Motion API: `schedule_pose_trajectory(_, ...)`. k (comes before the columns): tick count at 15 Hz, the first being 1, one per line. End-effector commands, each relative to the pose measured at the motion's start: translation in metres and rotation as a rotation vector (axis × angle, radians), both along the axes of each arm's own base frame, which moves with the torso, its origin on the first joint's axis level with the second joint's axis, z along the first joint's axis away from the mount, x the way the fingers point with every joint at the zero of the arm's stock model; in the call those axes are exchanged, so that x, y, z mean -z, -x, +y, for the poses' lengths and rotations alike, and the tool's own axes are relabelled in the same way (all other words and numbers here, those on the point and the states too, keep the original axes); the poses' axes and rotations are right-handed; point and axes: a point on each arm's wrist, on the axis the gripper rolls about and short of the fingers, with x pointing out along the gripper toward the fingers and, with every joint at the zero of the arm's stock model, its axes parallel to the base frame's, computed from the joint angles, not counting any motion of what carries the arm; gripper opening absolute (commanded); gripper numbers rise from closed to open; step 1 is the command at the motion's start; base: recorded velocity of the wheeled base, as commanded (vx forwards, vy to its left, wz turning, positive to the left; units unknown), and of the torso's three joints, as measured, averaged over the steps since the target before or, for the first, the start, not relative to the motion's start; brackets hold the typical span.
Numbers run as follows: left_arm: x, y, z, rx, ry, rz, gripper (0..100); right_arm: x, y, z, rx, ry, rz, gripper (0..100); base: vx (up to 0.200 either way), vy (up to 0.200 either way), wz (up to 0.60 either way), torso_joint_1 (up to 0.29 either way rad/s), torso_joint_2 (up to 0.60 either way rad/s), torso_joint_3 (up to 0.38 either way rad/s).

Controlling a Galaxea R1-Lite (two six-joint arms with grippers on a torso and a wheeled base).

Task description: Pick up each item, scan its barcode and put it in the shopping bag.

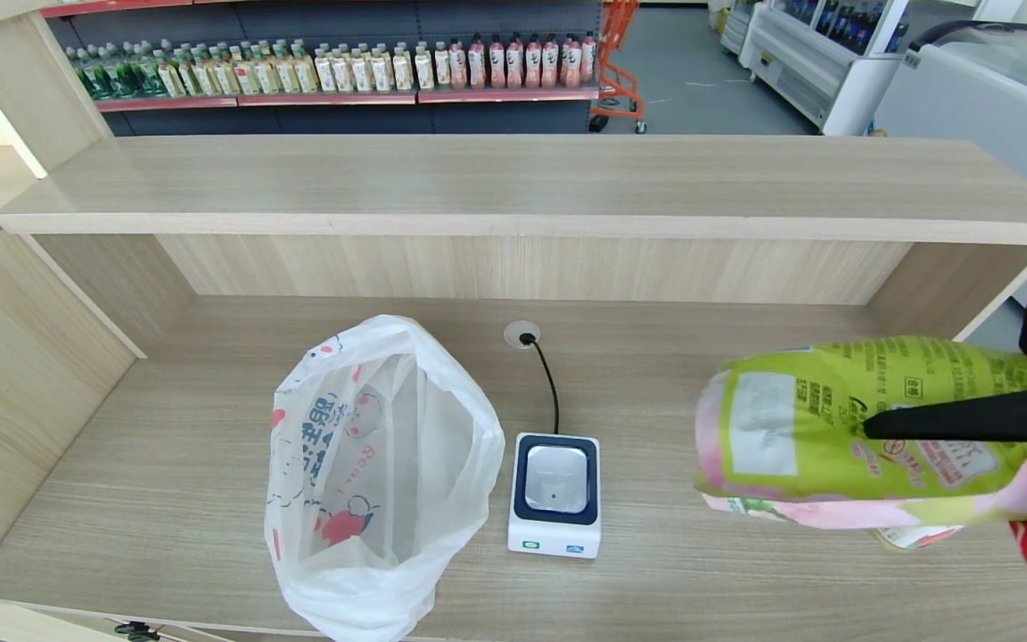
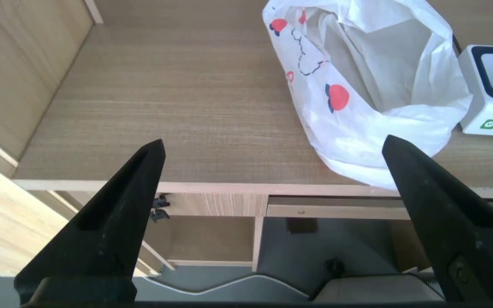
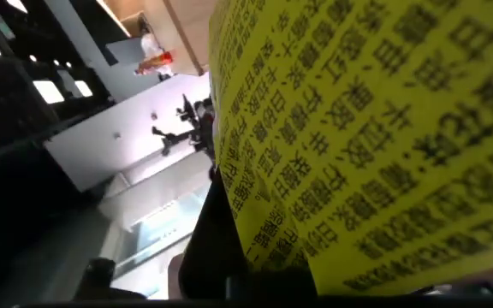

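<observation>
**Right hand holds the snack packet beside the scanner**

Head view: the right hand [image 1: 915, 421] is clamped on a green-and-pink snack packet [image 1: 790, 428], held above the counter [image 1: 166, 464]. To that hand's left stands the scanner [image 1: 555, 495]. Farther left the white shopping bag [image 1: 380, 473] stands open on the counter.

Left wrist view: the left hand [image 2: 274, 154] is spread wide and holds nothing, over the counter's near edge. The bag stands near it, with the scanner on the bag's far side.

Right wrist view: the packet's printed face presses against one black finger [image 3: 221, 248].
</observation>
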Motion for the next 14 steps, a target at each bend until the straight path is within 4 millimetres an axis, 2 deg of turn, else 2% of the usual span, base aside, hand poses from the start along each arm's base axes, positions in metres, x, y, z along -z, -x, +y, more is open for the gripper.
schedule_pose_trajectory(1,0.000,0.000,0.000,0.000,0.000,-0.001,100,-0.021,0.016,0.010,0.028,-0.140,0.223,0,0.000,0.000,0.00,0.000,0.00,0.000)
schedule_pose_trajectory(4,0.000,0.000,0.000,0.000,0.000,-0.001,100,-0.010,-0.024,0.004,0.147,-0.247,0.487,0,0.000,0.000,0.00,0.000,0.00,0.000)
schedule_pose_trajectory(6,0.000,0.000,0.000,0.000,0.000,-0.001,100,-0.002,-0.041,0.005,0.169,-0.321,0.614,0,0.000,0.000,0.00,0.000,0.00,0.000)
schedule_pose_trajectory(9,0.000,0.000,0.000,0.000,0.000,-0.001,100,0.027,-0.074,0.015,0.252,-0.339,0.780,0,0.000,0.000,0.00,0.000,0.00,0.000)
schedule_pose_trajectory(14,0.000,0.000,0.000,0.000,0.000,-0.001,100,0.054,-0.085,0.029,0.323,-0.323,0.977,0,0.000,0.000,0.00,0.000,0.00,0.000)
